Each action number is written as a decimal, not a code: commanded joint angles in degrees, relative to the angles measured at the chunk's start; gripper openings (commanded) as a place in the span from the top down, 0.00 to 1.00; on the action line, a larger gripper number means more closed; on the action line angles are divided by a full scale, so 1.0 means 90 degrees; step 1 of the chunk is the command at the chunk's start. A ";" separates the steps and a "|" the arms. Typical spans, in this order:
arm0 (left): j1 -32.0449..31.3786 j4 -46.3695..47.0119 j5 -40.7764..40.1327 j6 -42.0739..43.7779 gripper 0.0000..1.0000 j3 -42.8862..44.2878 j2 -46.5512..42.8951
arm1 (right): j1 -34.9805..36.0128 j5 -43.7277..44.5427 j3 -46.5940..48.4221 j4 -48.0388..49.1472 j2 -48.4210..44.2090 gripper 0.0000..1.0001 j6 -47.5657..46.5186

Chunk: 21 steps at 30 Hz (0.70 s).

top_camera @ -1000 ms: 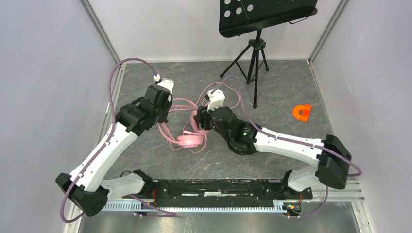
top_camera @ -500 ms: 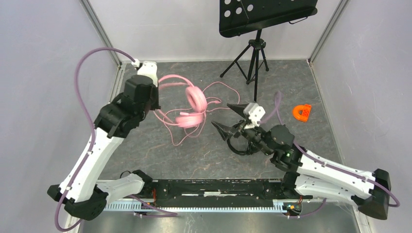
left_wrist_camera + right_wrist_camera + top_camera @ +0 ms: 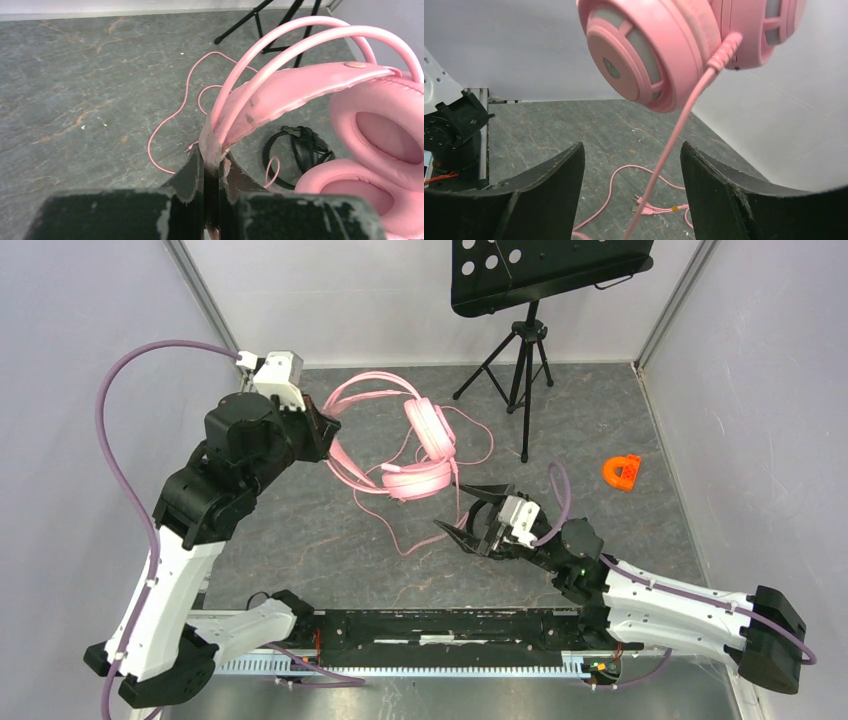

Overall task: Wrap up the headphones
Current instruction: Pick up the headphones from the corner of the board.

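Note:
The pink headphones (image 3: 420, 452) hang in the air above the middle of the table. My left gripper (image 3: 325, 432) is shut on the padded headband (image 3: 280, 92) at its left end. The two ear cups (image 3: 644, 50) dangle to the right of it. The pink cable (image 3: 402, 536) drops from one cup to the table and passes between the fingers (image 3: 549, 190) of my right gripper (image 3: 470, 512) without touching them. That gripper is open, just below and right of the cups. The black headphones (image 3: 299, 150) lie on the table under the pink set.
A black music stand on a tripod (image 3: 520, 360) stands at the back. A small orange plastic piece (image 3: 621, 471) lies at the right. The cable's plugs (image 3: 649, 207) rest on the grey tabletop. White walls close in both sides.
My left gripper has lifted the pink headphones off the table, nearly straight up. My right gripper has let go, pulled back toward the near right and opened.

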 commanded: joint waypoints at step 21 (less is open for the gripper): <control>0.0019 0.1050 0.1230 -0.1049 0.98 0.0014 -0.1036 | -0.0009 -0.0323 -0.0587 0.2679 0.1461 0.67 0.0283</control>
